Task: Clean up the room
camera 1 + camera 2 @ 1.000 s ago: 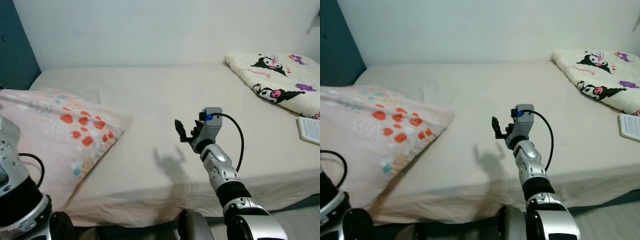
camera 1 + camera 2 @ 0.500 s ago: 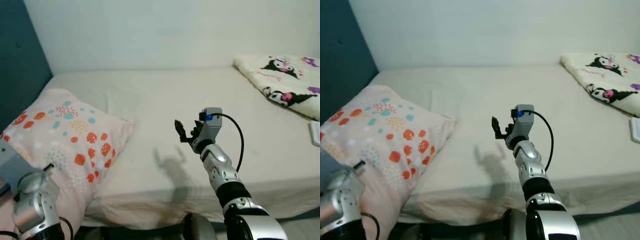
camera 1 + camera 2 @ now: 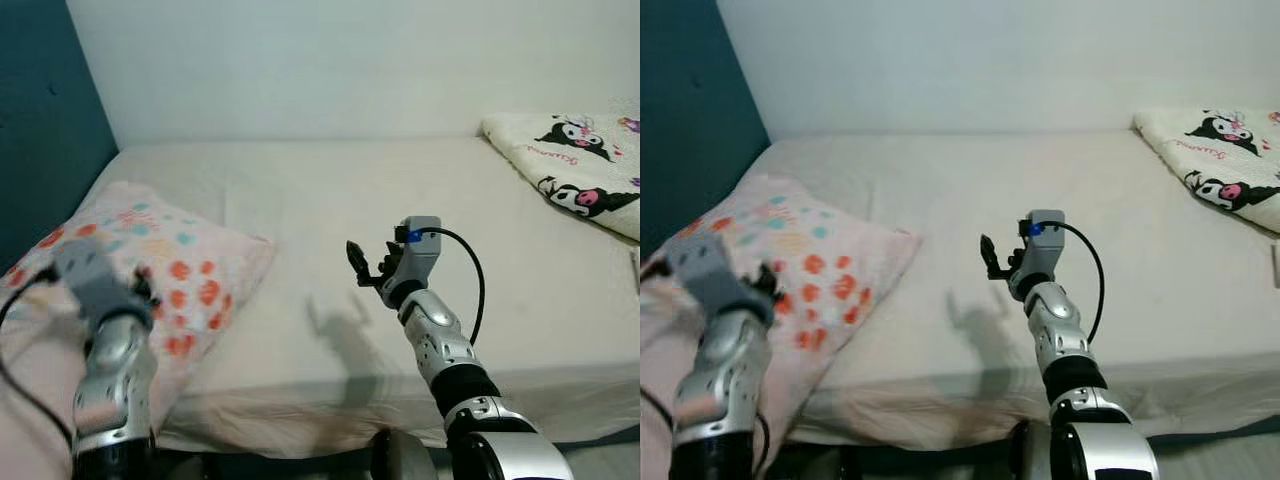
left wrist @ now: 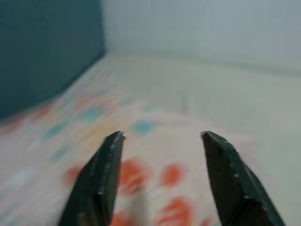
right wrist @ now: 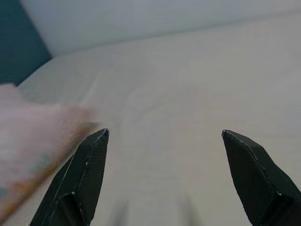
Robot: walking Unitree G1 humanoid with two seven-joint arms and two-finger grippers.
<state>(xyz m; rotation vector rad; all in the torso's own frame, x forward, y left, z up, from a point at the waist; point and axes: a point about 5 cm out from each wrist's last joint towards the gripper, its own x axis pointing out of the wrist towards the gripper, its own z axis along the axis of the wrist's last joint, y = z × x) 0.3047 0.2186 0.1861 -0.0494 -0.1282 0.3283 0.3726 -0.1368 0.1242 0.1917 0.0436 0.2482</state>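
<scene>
Your left gripper (image 4: 162, 176) is hovering spread wide over the pillow (image 3: 190, 265), gripping nothing; half a second ago that arm was higher at the frame's corner, and now it is lowered over the pillow's near end. Your right gripper (image 5: 169, 181) is also splayed and empty, poised above the bare bed (image 3: 330, 190) just right of the pillow, and it is keeping the same pose as before. Farther right, the cartoon blanket (image 3: 575, 165) is lying by the wall.
</scene>
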